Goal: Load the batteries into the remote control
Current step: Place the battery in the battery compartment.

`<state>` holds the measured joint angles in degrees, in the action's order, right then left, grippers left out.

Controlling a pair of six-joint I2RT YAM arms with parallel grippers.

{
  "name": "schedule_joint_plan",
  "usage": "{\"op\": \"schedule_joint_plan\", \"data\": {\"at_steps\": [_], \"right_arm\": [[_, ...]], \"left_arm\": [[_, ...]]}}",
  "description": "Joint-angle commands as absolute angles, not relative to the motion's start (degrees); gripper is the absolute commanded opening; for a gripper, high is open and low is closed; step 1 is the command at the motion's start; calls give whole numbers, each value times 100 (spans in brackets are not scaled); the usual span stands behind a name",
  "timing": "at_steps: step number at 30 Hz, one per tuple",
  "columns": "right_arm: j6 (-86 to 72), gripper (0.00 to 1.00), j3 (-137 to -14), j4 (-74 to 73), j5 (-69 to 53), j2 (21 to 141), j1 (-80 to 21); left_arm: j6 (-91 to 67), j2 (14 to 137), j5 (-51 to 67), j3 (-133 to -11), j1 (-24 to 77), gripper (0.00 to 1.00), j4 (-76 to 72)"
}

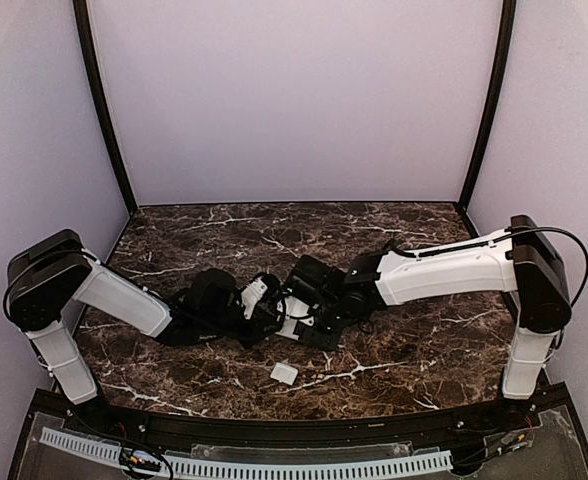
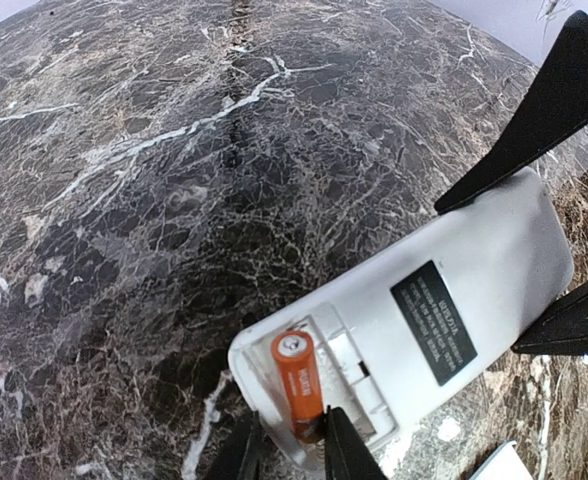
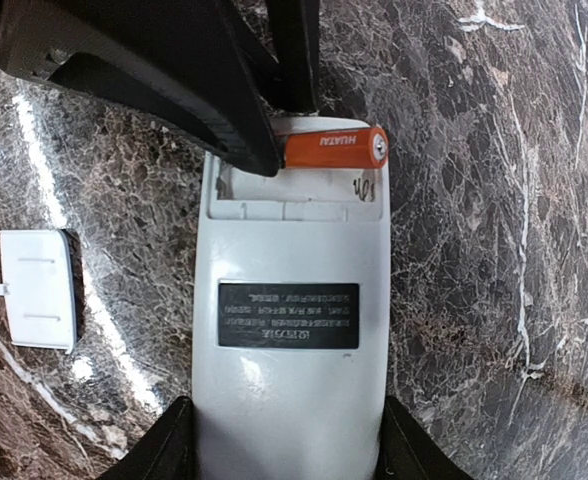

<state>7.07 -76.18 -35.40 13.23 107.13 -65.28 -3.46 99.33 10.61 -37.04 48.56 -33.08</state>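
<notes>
The white remote control (image 3: pixel 289 390) is held back up above the marble, its battery recess uncovered. One orange battery (image 2: pixel 298 385) lies in the recess, along its outer slot; the right wrist view shows this battery (image 3: pixel 334 147) too. My left gripper (image 2: pixel 289 450) straddles the battery's near end. One finger touches it, the other stands a little off, so the jaws are open. My right gripper (image 3: pixel 286 450) is shut on the remote's other end, a finger pressed on each long side. From above, both grippers meet at mid-table and hide most of the remote (image 1: pixel 292 326).
The small white cover piece (image 3: pixel 36 290) lies flat on the table beside the remote, nearer the front edge in the top view (image 1: pixel 284 374). Purple walls close off the table at the back and sides.
</notes>
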Motion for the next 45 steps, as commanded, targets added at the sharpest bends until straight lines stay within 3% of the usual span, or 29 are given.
{"op": "schedule_joint_plan", "data": {"at_steps": [1,13,32,45], "right_arm": [[772,0,-7820,-3512,1422,10628,-6627],[831,0,-7884,-3631,1458,10723,-6677],[871,0,-7962,-3777,1544,10845,-6730],[977,0,-7862,-3759,1336,10808,-6730]], "left_arm": [[-372,9968,967,-3683,4850,24,-3067],[-572,9833,1019,-3661,4847,42,-3253],[-849,9613,1171,-3643,4845,50,-3487],[-678,9165,1573,-3593,4544,49,-3159]]}}
